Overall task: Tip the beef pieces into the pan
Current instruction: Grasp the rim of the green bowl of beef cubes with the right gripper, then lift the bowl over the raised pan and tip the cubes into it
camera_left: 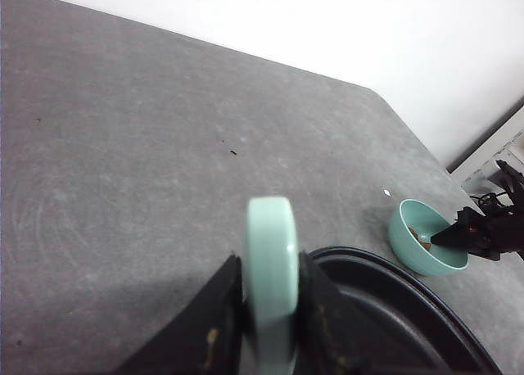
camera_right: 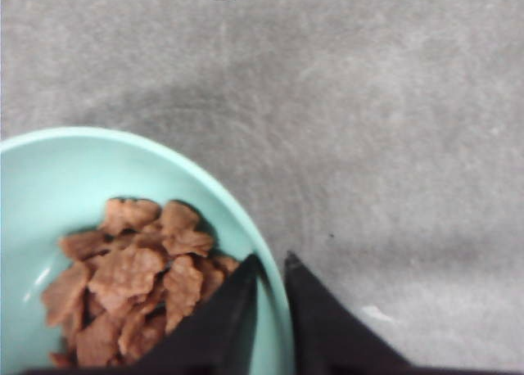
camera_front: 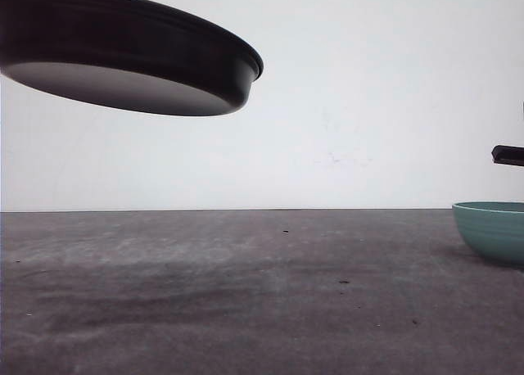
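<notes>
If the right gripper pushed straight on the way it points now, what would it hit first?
The right gripper already straddles the teal bowl's rim; straight ahead likely lies bare grey table, though depth is unclear.

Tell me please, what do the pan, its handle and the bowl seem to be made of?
The pan looks like dark metal with a matte black coating, with only a soft sheen on its wall. Its handle seems to be smooth mint-green plastic or silicone, rounded and evenly coloured. The bowl could be glazed ceramic or glossy plastic: its teal inside shows small highlights beside the beef pieces.
</notes>
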